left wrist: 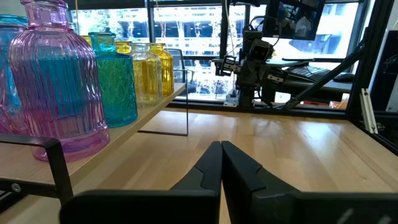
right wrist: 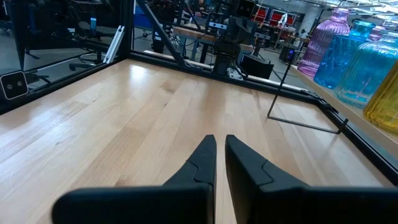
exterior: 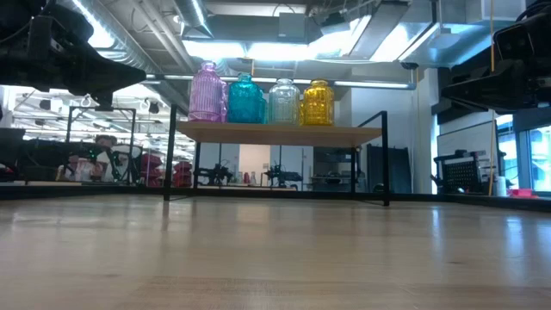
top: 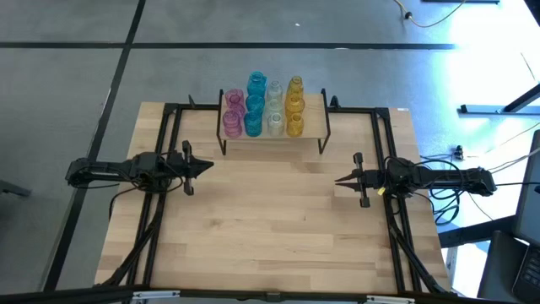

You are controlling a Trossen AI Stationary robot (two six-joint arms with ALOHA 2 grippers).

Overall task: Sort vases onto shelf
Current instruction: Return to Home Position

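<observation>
Vases: All the vases (top: pixel 263 107) stand on the shelf (top: pixel 312 128) at the far side of the table (top: pixel 270 219). They make four color rows: pink, blue, clear, yellow. I see none left on the table.
Shelf: It is a small wood board on thin black legs. The vases fill all but its right end.
Left gripper: The left gripper (top: pixel 207 166) hangs over the table on the left side, close to the shelf. Its fingers are pressed together and hold nothing.
Right gripper: The right gripper (top: pixel 339 179) hangs over the table on the right side, pointing toward the middle. Its fingers are almost together, with only a thin crack between them, and they hold nothing.
Step now: The sorting looks done, I think. Both arms seem to be resting.
How to do it well: Keep both arms low and calm, away from the shelf. Do not bump the black legs, because the glass vases stand close together and could tip. If one more vase shows up, open the fingers wide first.
</observation>
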